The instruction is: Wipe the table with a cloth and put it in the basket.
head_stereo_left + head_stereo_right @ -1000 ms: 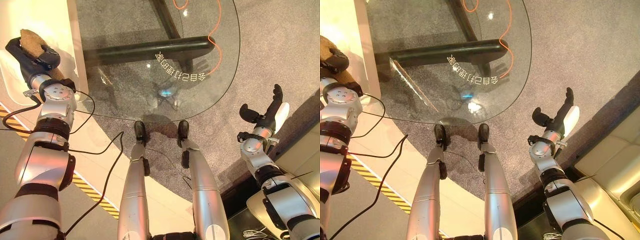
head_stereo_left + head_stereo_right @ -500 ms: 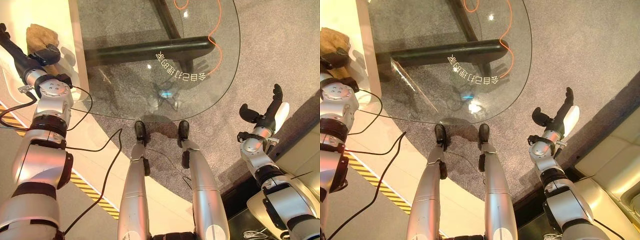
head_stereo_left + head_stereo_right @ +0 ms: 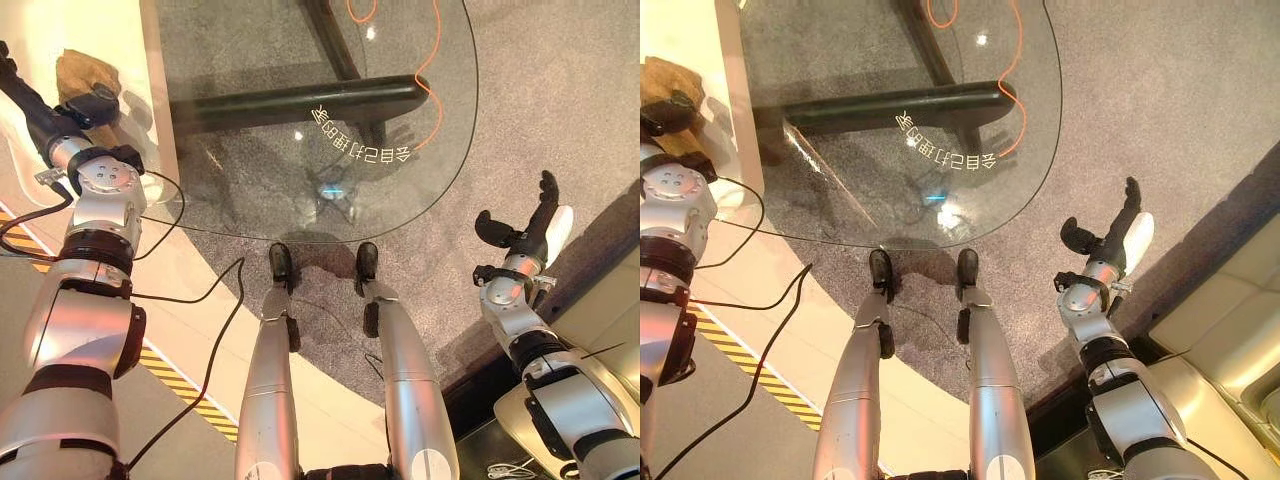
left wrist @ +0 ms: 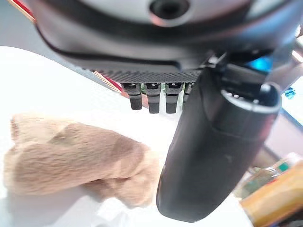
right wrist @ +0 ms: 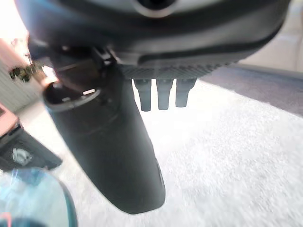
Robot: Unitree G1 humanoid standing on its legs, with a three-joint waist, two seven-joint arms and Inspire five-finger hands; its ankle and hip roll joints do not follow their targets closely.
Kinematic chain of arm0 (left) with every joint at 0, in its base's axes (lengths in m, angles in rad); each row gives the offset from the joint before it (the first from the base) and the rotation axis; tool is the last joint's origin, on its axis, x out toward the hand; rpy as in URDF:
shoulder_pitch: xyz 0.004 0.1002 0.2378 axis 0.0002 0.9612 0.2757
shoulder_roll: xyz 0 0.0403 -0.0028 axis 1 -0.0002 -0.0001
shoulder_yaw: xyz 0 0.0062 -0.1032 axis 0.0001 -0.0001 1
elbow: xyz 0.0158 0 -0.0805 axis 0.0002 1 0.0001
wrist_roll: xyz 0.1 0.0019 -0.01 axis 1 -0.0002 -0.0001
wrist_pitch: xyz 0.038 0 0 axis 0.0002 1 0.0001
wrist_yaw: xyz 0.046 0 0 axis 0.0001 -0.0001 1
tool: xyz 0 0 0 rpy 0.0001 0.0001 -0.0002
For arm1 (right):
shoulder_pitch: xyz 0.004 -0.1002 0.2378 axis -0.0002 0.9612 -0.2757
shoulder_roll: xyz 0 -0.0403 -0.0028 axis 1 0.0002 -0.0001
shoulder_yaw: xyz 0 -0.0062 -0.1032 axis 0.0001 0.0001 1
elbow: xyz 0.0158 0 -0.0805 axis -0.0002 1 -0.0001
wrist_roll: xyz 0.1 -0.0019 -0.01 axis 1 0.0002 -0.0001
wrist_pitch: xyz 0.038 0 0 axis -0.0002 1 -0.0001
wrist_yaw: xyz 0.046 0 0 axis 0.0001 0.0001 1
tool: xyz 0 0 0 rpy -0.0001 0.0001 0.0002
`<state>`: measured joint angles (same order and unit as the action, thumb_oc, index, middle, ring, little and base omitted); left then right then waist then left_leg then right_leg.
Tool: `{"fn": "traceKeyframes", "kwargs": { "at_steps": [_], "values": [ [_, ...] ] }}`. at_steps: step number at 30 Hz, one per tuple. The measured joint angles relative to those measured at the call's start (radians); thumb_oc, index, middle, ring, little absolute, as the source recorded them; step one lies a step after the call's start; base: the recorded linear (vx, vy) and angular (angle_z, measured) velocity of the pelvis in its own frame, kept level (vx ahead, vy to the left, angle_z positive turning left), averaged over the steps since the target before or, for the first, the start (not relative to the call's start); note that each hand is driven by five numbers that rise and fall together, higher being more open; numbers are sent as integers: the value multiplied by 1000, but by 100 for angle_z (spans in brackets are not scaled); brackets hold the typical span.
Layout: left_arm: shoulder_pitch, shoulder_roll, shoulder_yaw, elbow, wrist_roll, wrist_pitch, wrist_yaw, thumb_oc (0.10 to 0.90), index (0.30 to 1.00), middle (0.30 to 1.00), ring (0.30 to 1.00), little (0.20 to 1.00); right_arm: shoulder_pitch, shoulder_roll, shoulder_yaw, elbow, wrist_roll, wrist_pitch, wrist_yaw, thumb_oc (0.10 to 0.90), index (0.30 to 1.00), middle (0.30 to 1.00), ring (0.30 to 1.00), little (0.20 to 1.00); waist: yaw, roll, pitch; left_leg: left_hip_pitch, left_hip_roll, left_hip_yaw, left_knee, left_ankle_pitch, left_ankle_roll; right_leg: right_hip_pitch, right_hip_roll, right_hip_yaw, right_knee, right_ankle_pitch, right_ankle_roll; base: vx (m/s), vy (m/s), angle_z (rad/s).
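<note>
Nearest to us, on the right side, our right robot hand hangs over the grey carpet, beside the rounded edge of the glass table. Its fingers are straight and a little spread, the thumb stands apart, and it holds nothing. It is well apart from the cloth, so we judge it has no part in the coming move.

A little farther, the glass table lies in front of us. Through the top we see its dark base bar, and on the glass itself an orange line. We see no cloth on the glass.

Farthest, on the left side of the table, our left robot hand reaches over a pale cream surface. The tan cloth lies there in a loose bundle. In the left wrist view the cloth rests on the white surface with its long axis running across in front of the hand; the fingers point straight above it and the thumb stands just beside its end — perhaps touching, we cannot tell. The hand looks open, not closed around the cloth.

The cloth lies just ahead of and below the left fingers, so the left hand is much the nearer one. We cannot say if the pale surface belongs to the basket — no rim is clear.
</note>
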<state>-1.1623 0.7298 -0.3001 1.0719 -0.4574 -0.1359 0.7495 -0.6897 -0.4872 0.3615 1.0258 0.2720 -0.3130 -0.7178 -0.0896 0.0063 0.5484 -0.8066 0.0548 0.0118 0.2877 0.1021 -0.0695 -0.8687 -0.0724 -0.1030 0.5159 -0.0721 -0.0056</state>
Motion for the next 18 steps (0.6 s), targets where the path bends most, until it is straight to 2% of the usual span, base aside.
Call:
{"fn": "traceKeyframes", "kwargs": {
  "at_steps": [3, 7, 9, 14, 15, 16, 18],
  "values": [
    [38, 5, 22, -35, -24, -51, 0, 800, 900, 900, 900, 900, 25, 29, 0, 31, 15, 13, 71, 800, 900, 900, 900, 900, 6, -1, -1, 85, 4, 1, -29, 0, -1, 84, 3, 2, -35, 9, 2, -2, -49, -7],
    [125, 22, 106, -80, -93, -108, -18, 800, 900, 900, 900, 900, 85, 58, -2, 68, 16, 25, 143, 800, 900, 900, 900, 900, 7, -1, -2, 226, 10, 11, -90, 3, -3, 224, 9, 1, -105, 20, 11, 32, -44, -8],
    [210, 25, 197, -115, -126, -134, -61, 800, 900, 900, 900, 900, 124, 69, -29, 81, 18, 32, 187, 800, 900, 900, 900, 900, 10, 2, -3, 311, 12, 17, -139, 8, -6, 306, 11, 2, -153, 24, 21, 114, -38, -7],
    [481, 20, 369, -179, -154, -150, -170, 800, 900, 900, 900, 900, 261, 78, -124, 108, 22, 59, 252, 800, 900, 900, 900, 900, 38, 23, -19, 512, 18, 30, -241, 12, 0, 511, 19, 0, -266, 41, 28, 171, 0, -3],
    [568, 8, 373, -180, -155, -155, -187, 800, 900, 900, 900, 900, 319, 78, -138, 109, 21, 61, 257, 800, 900, 900, 900, 900, 45, 36, -74, 527, 17, 30, -267, 16, 0, 529, 17, -2, -296, 40, 32, 206, 24, 5],
    [613, -12, 396, -183, -154, -156, -205, 800, 900, 900, 900, 900, 354, 78, -160, 109, 18, 62, 261, 800, 900, 900, 900, 900, 58, 46, -105, 542, 15, 31, -287, 18, 2, 546, 17, -2, -315, 43, 35, 192, 12, 8],
    [666, -44, 435, -182, -155, -158, -226, 800, 900, 900, 900, 900, 383, 80, -172, 128, 11, 68, 274, 800, 900, 900, 900, 900, 69, 54, -108, 604, 11, 32, -310, 21, 5, 615, 15, -5, -350, 47, 38, 141, 4, 8]
  ]
}}
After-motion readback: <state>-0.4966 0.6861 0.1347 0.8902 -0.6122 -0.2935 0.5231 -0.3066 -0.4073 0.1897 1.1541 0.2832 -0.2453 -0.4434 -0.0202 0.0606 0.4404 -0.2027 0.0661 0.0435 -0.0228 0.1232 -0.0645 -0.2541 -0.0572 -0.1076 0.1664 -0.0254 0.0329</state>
